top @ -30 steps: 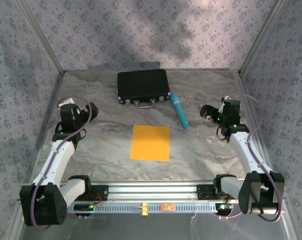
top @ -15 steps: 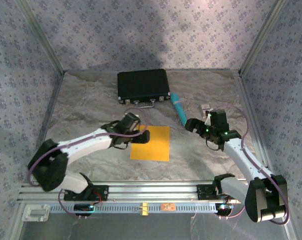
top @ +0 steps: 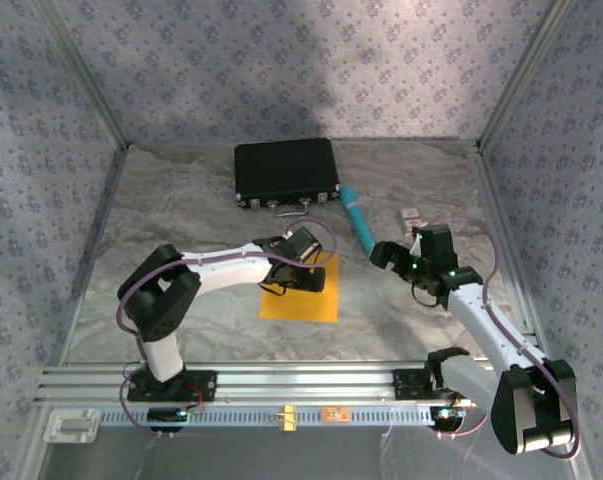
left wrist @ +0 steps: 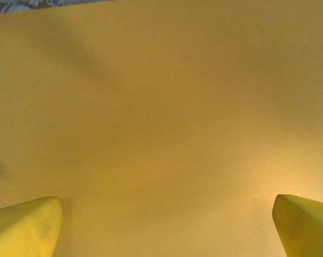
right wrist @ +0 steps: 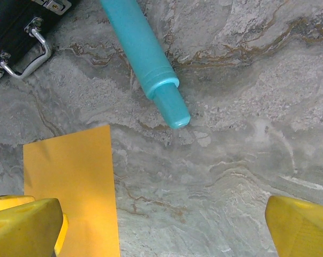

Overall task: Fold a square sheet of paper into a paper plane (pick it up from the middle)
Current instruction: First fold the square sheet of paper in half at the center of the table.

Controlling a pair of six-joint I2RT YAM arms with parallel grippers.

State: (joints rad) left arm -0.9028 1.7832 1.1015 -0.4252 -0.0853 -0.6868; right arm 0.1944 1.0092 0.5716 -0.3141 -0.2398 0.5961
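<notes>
left jaws spread wide over the square sheet of paper [top: 303, 303]

the grey marbled counter [top: 181, 200] carries everything. the left arm [top: 221, 268] reaches right across it, with the left jaws wide open and gripping nothing, low over the far half of the sheet; whether they touch it i cannot tell. the right arm [top: 481, 312] stands at the right, with the right jaws also wide open and empty above bare counter. a black case [top: 286, 170] lies at the far side. the sheet lies flat and unfolded mid-counter. a teal tube [top: 357, 218] slants between case and right arm, with a small white item [top: 411, 214] just to its right.
</notes>
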